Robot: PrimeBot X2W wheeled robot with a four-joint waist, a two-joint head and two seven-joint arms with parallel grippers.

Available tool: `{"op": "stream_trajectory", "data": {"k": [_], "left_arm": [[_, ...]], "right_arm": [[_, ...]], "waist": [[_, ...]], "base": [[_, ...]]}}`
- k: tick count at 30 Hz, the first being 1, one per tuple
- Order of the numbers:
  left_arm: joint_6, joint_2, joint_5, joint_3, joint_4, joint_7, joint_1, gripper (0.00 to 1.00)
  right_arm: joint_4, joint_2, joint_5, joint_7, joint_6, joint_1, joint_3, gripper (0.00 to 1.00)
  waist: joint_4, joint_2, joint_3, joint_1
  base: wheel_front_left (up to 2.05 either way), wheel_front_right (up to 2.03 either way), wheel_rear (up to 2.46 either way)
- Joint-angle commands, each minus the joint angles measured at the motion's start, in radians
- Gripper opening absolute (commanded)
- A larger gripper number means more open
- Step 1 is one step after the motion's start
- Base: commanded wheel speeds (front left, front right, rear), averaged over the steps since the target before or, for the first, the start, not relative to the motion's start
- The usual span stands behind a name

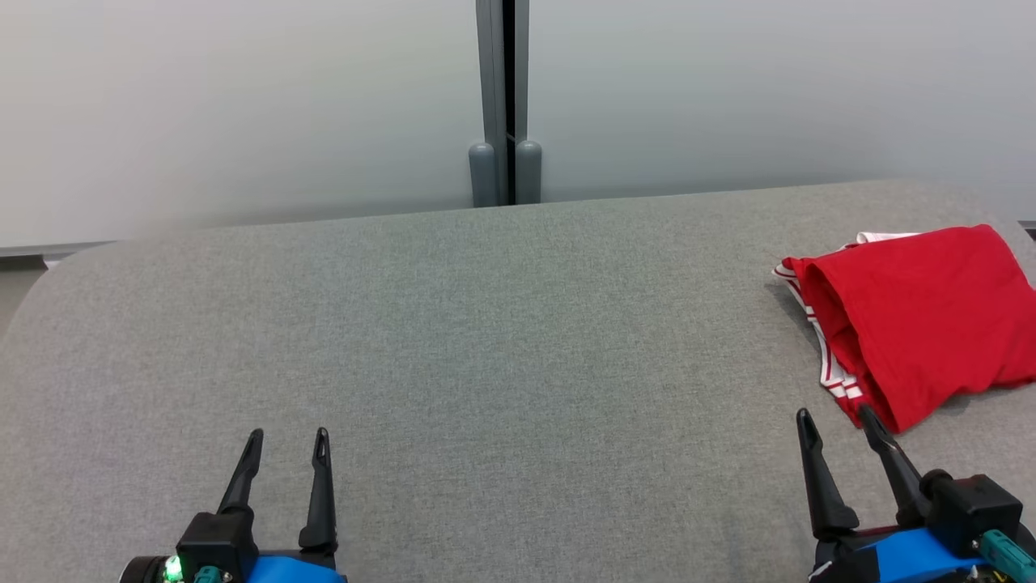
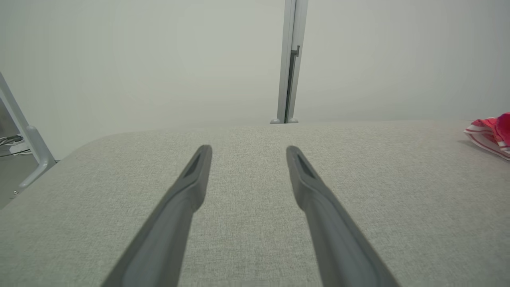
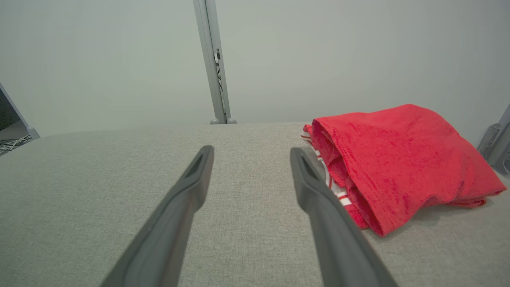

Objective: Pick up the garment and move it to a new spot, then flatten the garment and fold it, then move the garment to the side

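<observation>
Grippers sit lowest in the head view: the left gripper [image 1: 290,433] at the lower left and the right gripper [image 1: 834,411] at the lower right, each with its two dark fingers spread wide and nothing between them. Both hover over a gray fabric-covered table [image 1: 486,340]. The left one touches nothing. The right one's fingertip nearer the frame's right edge lies just beside the lower corner of the garment [image 1: 914,316]; it does not touch the cloth. The garment, red with red-and-white striped trim, lies in a loosely folded bundle on the table at the right edge of the frame. Beyond the table stands a pale wall with a gray post [image 1: 506,97] at top centre. The right wrist view shows the garment's layered folds close up at centre right, and a metal bracket [image 3: 496,147] at the right edge. The left wrist view catches the garment's striped edge at far right, plus a gray frame leg [image 2: 24,135] and cables [image 2: 10,139] at the left edge.
</observation>
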Motion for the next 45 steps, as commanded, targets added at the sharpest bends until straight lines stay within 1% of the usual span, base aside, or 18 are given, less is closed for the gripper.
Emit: {"op": "stream_trajectory", "data": {"k": [1, 9, 19, 32, 33, 37, 45], "left_arm": [[0.000, 0.002, -0.003, -0.001, 0.004, -0.004, 0.014, 1.00], [-0.001, 0.013, -0.013, 0.000, 0.013, -0.005, 0.057, 1.00], [0.000, 0.012, -0.023, -0.004, 0.029, -0.005, 0.051, 1.00], [0.003, 0.017, -0.023, -0.013, 0.038, -0.005, 0.035, 1.00], [0.000, 0.012, -0.021, -0.014, 0.038, -0.001, 0.047, 0.00], [-0.002, -0.001, -0.034, -0.015, 0.064, 0.007, 0.059, 0.00], [-0.026, -0.016, -0.199, 0.028, 0.059, 0.052, 0.034, 0.00]], "right_arm": [[-0.011, 0.001, -0.005, 0.005, 0.000, 0.021, 0.001, 1.00], [-0.047, 0.005, -0.002, 0.032, 0.000, 0.077, -0.007, 1.00], [-0.069, 0.006, -0.007, 0.045, 0.000, 0.082, -0.007, 1.00], [-0.066, 0.006, 0.009, 0.039, 0.000, 0.085, -0.012, 1.00], [-0.064, 0.004, 0.008, 0.044, 0.000, 0.074, -0.010, 0.00], [-0.033, 0.006, 0.023, 0.044, 0.000, 0.077, -0.005, 0.00], [-0.006, -0.002, 0.211, 0.061, 0.000, 0.047, -0.005, 0.00]], "waist": [[-0.007, 0.0002, -0.011, 0.0001], [0.001, 0.0002, -0.045, 0.0001], [0.008, 0.0002, -0.048, 0.0001], [0.018, 0.0002, -0.046, 0.0001], [0.019, 0.0002, -0.046, 0.0001], [0.019, 0.0002, -0.045, 0.0001], [0.019, 0.0002, -0.044, 0.0001]], "base": [[0.00, 0.00, 0.00], [0.00, 0.00, 0.00], [0.00, 0.00, 0.00], [0.00, 0.00, 0.00], [0.00, 0.00, 0.00], [0.00, 0.00, 0.00], [0.00, 0.00, 0.00]]}}
